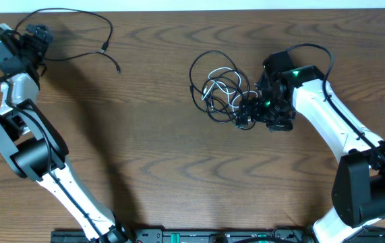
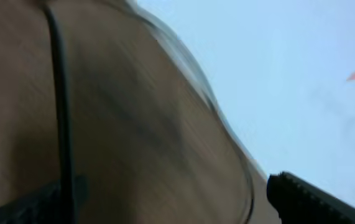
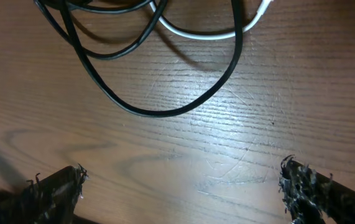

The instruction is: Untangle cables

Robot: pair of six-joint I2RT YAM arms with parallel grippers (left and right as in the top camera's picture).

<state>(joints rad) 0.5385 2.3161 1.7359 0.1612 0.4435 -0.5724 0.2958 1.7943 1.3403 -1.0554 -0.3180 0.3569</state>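
Your right claw [image 1: 245, 118] is sitting low over the tabletop [image 1: 152, 135], just at 4 o'clock of the tangle [image 1: 219, 91], which is lying at about 1 o'clock from the tabletop's middle. In the right wrist view that claw [image 3: 180, 186] is gaping wide, its two fingers [image 3: 53, 190] showing at the lower corners with only bare wood between them, so it is gripping nothing. A black loop [image 3: 158, 114] is curving across the wood at 12 o'clock of the claw, apart from both fingers, and the white cable [image 3: 205, 35] is lying beyond it, crossing under or over the black strands near the top edge; you cannot tell which. Your left claw [image 1: 37, 34] is reaching to the far 10 o'clock corner, well apart from the tangle. A separate black cable [image 1: 111, 30] is arcing out from it toward 3 o'clock, and plug ends are resting on the wood. The left wrist view is blurring badly: the claw there [image 2: 165, 208] is looking wide too, and a black strand is running just beside one finger, though you cannot tell whether it is touching.
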